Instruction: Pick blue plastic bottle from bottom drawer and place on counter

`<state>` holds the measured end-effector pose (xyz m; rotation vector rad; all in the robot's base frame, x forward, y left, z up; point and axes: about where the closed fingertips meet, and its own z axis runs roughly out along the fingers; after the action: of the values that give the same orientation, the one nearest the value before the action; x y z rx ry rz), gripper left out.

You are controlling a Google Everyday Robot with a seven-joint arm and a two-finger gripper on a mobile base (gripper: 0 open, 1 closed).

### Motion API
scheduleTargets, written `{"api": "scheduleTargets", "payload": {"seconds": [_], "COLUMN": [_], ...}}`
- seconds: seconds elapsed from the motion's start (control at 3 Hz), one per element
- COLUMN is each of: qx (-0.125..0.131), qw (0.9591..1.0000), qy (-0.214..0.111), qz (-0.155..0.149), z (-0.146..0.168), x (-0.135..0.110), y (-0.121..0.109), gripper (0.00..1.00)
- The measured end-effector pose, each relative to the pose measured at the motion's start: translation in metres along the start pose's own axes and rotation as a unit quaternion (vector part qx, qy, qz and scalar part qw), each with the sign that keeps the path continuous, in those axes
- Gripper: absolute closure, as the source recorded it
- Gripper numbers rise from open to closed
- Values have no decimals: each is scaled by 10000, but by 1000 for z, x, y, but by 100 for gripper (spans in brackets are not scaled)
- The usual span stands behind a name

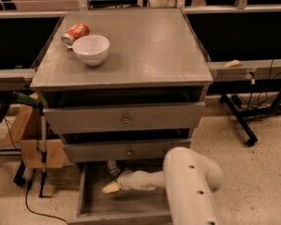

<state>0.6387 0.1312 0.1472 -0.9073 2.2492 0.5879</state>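
My single camera view looks down on the cabinet's flat, dull grey counter (pixel 150 46). A round white bowl (pixel 91 48) stands near its left rear corner, and an orange-red soda can (pixel 76 32) lies on its side just behind the bowl. The two upper drawers stand slightly open. The deep grey bottom drawer (pixel 131 204) stands open further. My thick white arm (pixel 192 182) reaches into it from the right, with the tan-tipped gripper (pixel 110 187) low over the drawer floor. I cannot tell whether the claw is released or clenched. The small pale bluish plastic bottle (pixel 113 168) lies at the drawer's back, just behind the gripper and partly under the middle drawer.
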Motion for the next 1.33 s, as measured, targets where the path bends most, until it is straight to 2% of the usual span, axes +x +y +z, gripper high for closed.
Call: {"api": "scheduleTargets", "payload": {"seconds": [0.33,0.67,1.33], "qx": [-138,-394,-607], "qw": [9994,9971,9895], "qy": [-254,-593,-1220], "qz": [-185,-265,-476], "z": [-5,1,9], "x": [21,14,-19], "y": [-22,-15,13], "gripper": [0,0,0]}}
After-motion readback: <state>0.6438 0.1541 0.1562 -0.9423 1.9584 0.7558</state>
